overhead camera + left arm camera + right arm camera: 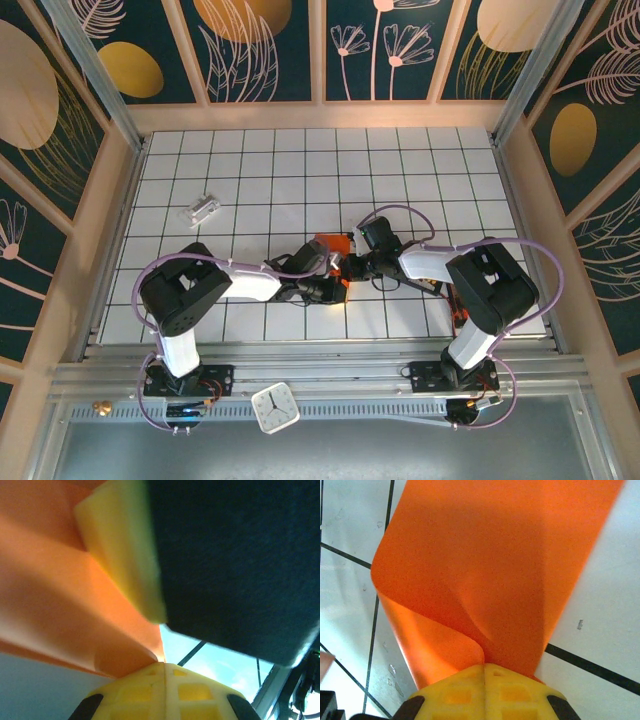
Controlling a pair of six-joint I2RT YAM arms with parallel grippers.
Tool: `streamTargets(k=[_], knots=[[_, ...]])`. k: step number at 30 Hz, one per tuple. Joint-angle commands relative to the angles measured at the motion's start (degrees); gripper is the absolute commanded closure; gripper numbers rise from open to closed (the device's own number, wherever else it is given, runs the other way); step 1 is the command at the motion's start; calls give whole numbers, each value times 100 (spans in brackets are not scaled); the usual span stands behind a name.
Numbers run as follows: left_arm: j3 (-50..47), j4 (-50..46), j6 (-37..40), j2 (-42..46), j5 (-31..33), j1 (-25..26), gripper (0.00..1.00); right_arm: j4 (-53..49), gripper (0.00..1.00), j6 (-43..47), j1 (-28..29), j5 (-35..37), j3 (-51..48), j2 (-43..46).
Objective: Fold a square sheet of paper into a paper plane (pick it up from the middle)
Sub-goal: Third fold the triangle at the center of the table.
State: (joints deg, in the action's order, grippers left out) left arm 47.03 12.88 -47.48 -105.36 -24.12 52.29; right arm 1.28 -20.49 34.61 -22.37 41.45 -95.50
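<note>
**Orange sheet clamped by both claws at mid-table**

The sheet of paper (330,244) is sitting near the middle of the tiled table (420,170), slightly toward the near edge, between the two arm tips. Only small orange patches are showing from above, since the arms are covering most of it.

In the right wrist view the paper (490,565) is rising away from the fingers as a broad panel. Its left edge is curling over, and a soft crease is running down toward the grip. In the left wrist view the paper (50,595) is showing folded layers meeting at the fingertips.

The left claw (164,666) is pinching together on the paper, its yellow fingers meeting with the sheet caught between them. The right claw (484,667) is likewise clamping the sheet's lower edge.

From above, the left claw (330,287) and the right claw (352,265) are meeting almost tip to tip. A yellow pad (125,550) on a dark block is showing against the paper in the left wrist view. It is part of the right claw.

A small silvery block (203,208) is lying well apart at upper left. A white clock (275,408) is resting on the near rail.
</note>
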Motion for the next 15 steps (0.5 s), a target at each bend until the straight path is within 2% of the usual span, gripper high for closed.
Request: streamTargets(k=[1,9,15], knots=[[50,-669,129,-255,-34,235,100,-454,100,-60,100,339,-243,-179],[0,-229,-51,303,-314,234,100,-447,100,-63,102,354,-260,-176],[-111,108,-377,667,84,114,100,-455,100,-52,101,354,-256,-178]])
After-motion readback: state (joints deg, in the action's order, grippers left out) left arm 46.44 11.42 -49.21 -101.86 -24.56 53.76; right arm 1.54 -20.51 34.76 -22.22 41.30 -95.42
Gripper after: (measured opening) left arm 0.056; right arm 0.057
